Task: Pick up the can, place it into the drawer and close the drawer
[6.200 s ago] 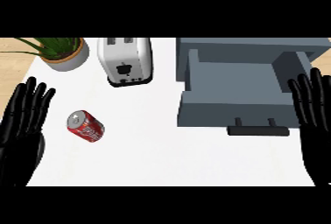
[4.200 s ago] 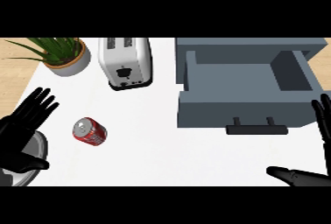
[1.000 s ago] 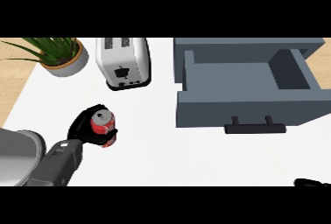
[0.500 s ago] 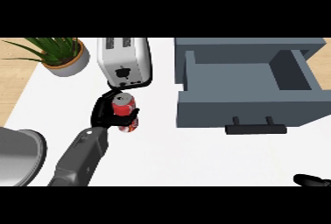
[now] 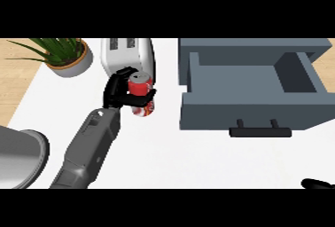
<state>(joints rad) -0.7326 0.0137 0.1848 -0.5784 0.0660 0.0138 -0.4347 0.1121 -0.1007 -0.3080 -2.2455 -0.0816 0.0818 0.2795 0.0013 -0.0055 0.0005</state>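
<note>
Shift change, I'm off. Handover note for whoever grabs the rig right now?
Left hand: curled round the red can, holding it in front of the toaster, left of the drawer.
Right hand: only a sliver shows at the lower right edge, fingers not readable.
Drawer: pulled open, nothing visible inside.
Done: can grasped.
Left: carry it right over the drawer, release it inside, push the drawer shut.
</note>
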